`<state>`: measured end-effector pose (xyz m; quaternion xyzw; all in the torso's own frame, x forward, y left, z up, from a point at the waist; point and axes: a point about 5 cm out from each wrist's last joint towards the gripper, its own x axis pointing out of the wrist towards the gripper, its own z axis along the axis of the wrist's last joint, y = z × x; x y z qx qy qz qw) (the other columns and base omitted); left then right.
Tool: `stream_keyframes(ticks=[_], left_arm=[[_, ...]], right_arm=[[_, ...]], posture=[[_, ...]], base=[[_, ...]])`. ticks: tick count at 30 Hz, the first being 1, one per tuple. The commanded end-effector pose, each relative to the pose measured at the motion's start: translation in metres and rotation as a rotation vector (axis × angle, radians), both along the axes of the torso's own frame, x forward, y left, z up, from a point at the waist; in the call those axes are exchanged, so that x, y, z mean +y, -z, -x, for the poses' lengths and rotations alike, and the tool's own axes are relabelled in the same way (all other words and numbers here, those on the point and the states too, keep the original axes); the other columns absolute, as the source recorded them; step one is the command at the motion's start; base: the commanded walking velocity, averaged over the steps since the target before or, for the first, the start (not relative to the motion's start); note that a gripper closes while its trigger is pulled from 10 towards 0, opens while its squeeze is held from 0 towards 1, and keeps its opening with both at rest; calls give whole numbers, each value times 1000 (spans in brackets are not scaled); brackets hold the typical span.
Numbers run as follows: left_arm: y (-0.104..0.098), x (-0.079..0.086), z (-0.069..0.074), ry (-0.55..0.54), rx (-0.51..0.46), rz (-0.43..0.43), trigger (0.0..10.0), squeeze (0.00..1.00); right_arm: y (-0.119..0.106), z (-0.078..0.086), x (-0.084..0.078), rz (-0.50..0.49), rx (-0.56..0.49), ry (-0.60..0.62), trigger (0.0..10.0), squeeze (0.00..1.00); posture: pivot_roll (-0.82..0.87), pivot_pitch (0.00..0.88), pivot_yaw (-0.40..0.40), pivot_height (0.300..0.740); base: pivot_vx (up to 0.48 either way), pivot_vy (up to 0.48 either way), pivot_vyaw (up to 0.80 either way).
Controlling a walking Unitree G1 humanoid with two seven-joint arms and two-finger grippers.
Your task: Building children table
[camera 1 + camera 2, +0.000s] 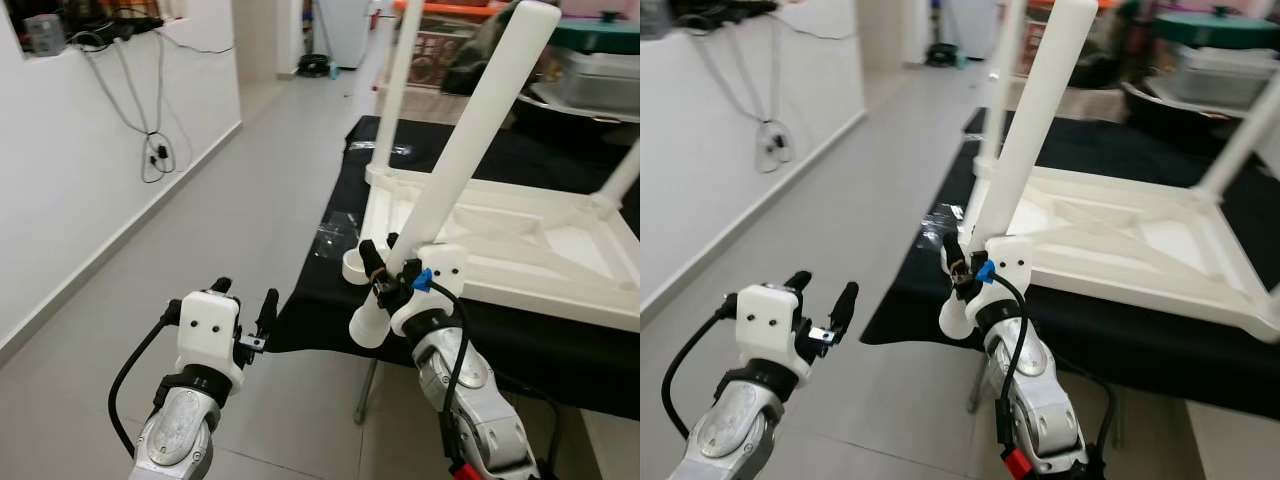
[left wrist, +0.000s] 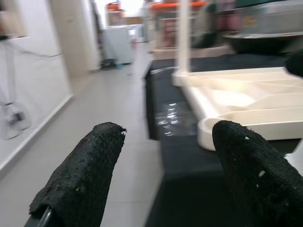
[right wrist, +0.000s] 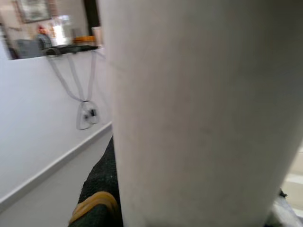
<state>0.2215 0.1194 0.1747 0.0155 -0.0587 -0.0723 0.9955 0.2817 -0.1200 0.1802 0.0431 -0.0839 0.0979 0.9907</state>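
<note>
Right gripper [image 1: 385,275] pinches the table leg [image 1: 470,140] (tilted) beside the tabletop [image 1: 520,245]; left gripper [image 1: 245,310] spread

Setting: a home, we judge, seen along a corridor. Pale tiled floor [image 1: 260,150] running to the far end; white wall [image 1: 60,180] on the left with loose cables [image 1: 150,140] hanging from a ledge; a white appliance [image 1: 345,30] far off; lidded storage tubs [image 1: 600,70] at far right; black-covered worktop [image 1: 520,340] on the right.

White table leg [image 1: 470,150] tilted beside upturned tabletop [image 1: 520,245]
</note>
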Motion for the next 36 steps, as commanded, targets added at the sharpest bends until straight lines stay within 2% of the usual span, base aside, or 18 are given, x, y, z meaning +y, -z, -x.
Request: stream_keyframes(ticks=[1, 2, 4, 9, 15, 19, 36], left_arm=[[0, 5, 0, -38, 6, -10, 10000, 0], [0, 5, 0, -38, 6, -10, 10000, 0], [-16, 12, -8, -89, -56, -12, 10000, 0], [-22, 19, -13, -123, -87, -29, 10000, 0], [-23, 22, -14, -131, -98, -53, 10000, 0], [-25, 24, -15, -138, -106, -74, 10000, 0], [-24, 23, -17, -123, -96, -87, 10000, 0]], right_arm=[[-8, -2, 0, -3, -36, 8, 10000, 0], [-8, -2, 0, -3, -36, 8, 10000, 0], [-30, -11, -5, -27, -113, 40, 10000, 0], [-42, -15, -9, -49, -145, 63, 10000, 0], [-42, -15, -10, -45, -143, 75, 10000, 0], [-41, -14, -7, -24, -146, 69, 10000, 0], [-41, -18, -6, -27, -141, 64, 10000, 0]], posture=[[113, 15, -71, 740], [113, 15, -71, 740], [111, 17, -76, 740], [109, 18, -77, 740], [105, 17, -76, 740], [106, 14, -79, 740], [108, 5, -77, 740]], base=[[0, 0, 0], [0, 0, 0], [0, 0, 0], [0, 0, -121], [0, 0, -567], [133, 0, 0], [402, 0, 0]])
